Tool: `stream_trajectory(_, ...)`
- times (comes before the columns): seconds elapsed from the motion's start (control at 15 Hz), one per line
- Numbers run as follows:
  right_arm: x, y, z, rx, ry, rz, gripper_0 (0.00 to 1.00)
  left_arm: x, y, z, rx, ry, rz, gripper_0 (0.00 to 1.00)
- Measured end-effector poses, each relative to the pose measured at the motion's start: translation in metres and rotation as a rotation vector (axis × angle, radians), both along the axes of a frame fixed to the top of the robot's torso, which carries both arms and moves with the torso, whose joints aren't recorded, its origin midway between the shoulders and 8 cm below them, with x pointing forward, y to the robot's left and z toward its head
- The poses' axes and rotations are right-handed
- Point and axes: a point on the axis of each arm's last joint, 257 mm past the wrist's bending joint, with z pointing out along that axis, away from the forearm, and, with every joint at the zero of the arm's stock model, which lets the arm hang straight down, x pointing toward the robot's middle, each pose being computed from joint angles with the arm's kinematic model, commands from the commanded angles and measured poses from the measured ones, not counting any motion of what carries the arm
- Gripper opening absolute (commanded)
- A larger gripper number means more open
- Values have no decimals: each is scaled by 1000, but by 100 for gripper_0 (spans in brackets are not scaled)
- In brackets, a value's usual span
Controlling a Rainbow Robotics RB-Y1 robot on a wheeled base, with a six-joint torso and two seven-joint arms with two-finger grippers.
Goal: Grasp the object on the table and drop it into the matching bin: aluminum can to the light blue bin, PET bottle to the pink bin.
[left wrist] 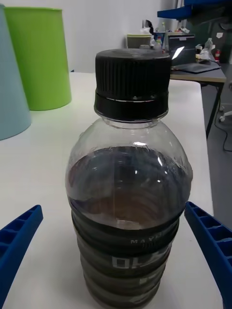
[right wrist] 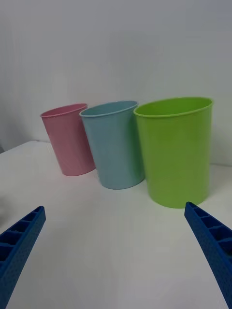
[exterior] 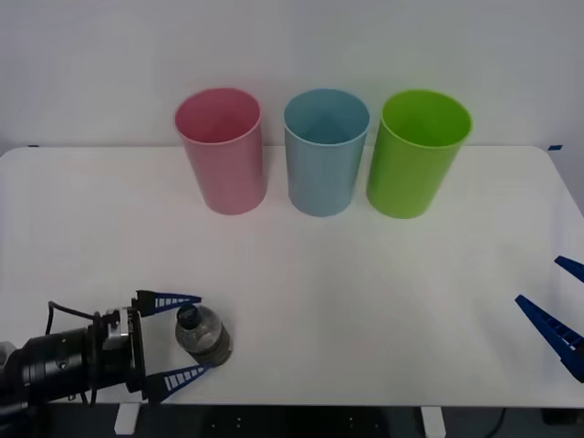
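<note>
A small clear PET bottle (exterior: 203,334) with a black cap and a dark lower part stands upright on the white table (exterior: 301,265) near its front left edge. My left gripper (exterior: 185,336) is open around it, one blue finger on each side, neither touching; close up the bottle (left wrist: 128,193) stands between the two fingertips (left wrist: 19,241). The pink bin (exterior: 221,151) stands at the back, left of the light blue bin (exterior: 325,151). My right gripper (exterior: 554,306) hangs open at the table's right edge, nothing between its fingers (right wrist: 212,241).
A lime green bin (exterior: 417,152) stands right of the light blue one, the three in a row along the back. In the right wrist view they show as pink bin (right wrist: 70,140), light blue bin (right wrist: 115,145) and green bin (right wrist: 177,149).
</note>
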Motion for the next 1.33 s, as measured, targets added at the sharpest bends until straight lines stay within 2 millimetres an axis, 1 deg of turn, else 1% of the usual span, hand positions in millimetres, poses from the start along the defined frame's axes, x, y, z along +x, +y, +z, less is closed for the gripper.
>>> stream_trajectory(0.13,0,0,0,0,0,0,100,0,-5,-1,-2,0,-4,100)
stream_trajectory(0.4,0,0,0,0,0,0,100,3,-8,-1,2,0,-6,100)
stream_trajectory(0.47,0,0,0,0,0,0,100,3,-8,-1,3,0,-7,64)
stream_trajectory(0.53,0,0,0,0,0,0,100,3,-8,-1,3,1,-7,25)
stream_trajectory(0.6,0,0,0,0,0,0,100,3,-8,-1,3,1,-6,9)
stream_trajectory(0.67,0,0,0,0,0,0,100,3,-8,-1,2,0,-6,2)
stream_trajectory(0.73,0,0,0,0,0,0,100,3,-8,-1,1,-1,-7,0)
stream_trajectory(1.0,0,0,0,0,0,0,100,4,-8,0,-3,-1,-4,0)
stream_trajectory(1.33,0,0,0,0,0,0,100,0,-2,5,-55,8,38,0)
